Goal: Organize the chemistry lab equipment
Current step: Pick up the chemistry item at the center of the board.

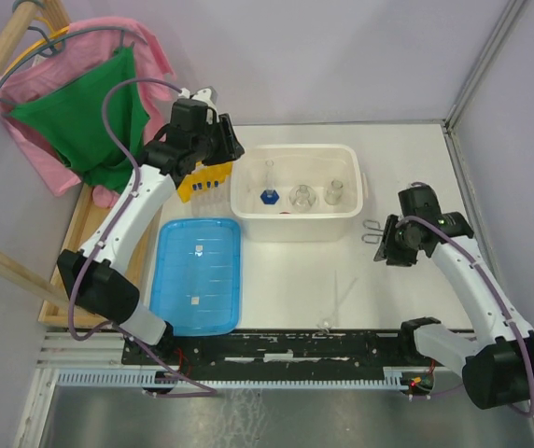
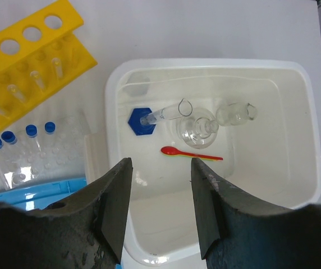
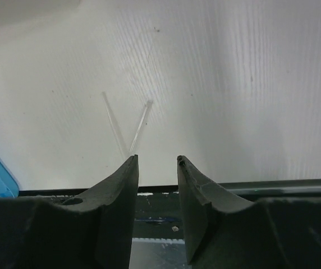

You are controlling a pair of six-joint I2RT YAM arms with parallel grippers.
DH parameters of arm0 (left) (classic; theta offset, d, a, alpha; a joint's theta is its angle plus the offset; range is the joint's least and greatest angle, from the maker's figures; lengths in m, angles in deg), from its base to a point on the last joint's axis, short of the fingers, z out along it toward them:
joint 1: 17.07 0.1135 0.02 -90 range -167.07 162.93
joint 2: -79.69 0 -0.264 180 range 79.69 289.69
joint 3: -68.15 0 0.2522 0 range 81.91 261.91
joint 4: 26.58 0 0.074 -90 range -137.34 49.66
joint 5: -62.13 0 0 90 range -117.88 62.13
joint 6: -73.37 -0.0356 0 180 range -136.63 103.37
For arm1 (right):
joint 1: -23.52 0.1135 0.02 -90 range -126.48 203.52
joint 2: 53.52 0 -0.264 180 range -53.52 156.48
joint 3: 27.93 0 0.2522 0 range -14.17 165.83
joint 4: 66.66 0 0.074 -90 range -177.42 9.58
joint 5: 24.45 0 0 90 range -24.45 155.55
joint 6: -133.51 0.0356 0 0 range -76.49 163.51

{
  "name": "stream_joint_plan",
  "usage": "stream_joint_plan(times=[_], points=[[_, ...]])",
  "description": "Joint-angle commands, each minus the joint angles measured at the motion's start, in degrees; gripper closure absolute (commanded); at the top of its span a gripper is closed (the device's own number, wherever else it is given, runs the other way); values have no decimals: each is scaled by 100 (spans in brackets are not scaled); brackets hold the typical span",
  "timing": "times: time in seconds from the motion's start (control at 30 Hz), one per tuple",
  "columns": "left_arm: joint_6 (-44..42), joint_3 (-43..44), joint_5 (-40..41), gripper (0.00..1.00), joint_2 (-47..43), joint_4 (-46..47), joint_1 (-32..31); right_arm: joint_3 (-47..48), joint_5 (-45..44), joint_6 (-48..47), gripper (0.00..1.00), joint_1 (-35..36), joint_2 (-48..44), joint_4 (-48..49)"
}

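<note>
Glass rods next, seemingly: hovering right gripper (image 3: 156, 161), jaws part-open and empty, just beside tongs (image 1: 371, 231) at mid right; holding left gripper (image 2: 160, 162) apart, empty, high at white tub's back left corner; needing lowering, then closing on a rod.

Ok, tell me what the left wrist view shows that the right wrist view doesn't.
Only left wrist: the white tub holding glass flasks and a red spoon, plus the yellow rack and blue-capped tubes. Only right wrist: thin clear rods lying on the table. Both: a corner of the blue lid, and open, empty fingers.
</note>
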Motion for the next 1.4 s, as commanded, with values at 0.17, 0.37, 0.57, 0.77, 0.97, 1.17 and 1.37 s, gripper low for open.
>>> stream_joint_plan(times=[0.17, 0.37, 0.57, 0.77, 0.97, 1.17, 1.37], points=[[336, 183, -475, 47, 67, -48, 17, -886, -232, 1486, 58, 1101, -377, -117], [562, -40, -433, 49, -11, -60, 1, -1573, -422, 2246, 57, 1745, -287, 879], [596, 31, -131, 50, 21, -138, -71, -1585, -644, 3012, 57, 2063, 133, 1569], [556, -92, -33, 50, -37, -231, -103, -1613, -998, 3887, 57, 2721, 321, 1744], [532, -250, 82, 50, -193, -202, -141, -1359, -1339, 4296, 57, 3228, 713, 1393], [527, -337, 62, 50, -254, -196, -148, -1580, -1615, 4671, 56, 3306, 425, 1171], [526, -498, 63, 50, -315, -130, -161, -1769, -1528, 4770, 56, 3304, 555, 1292]])
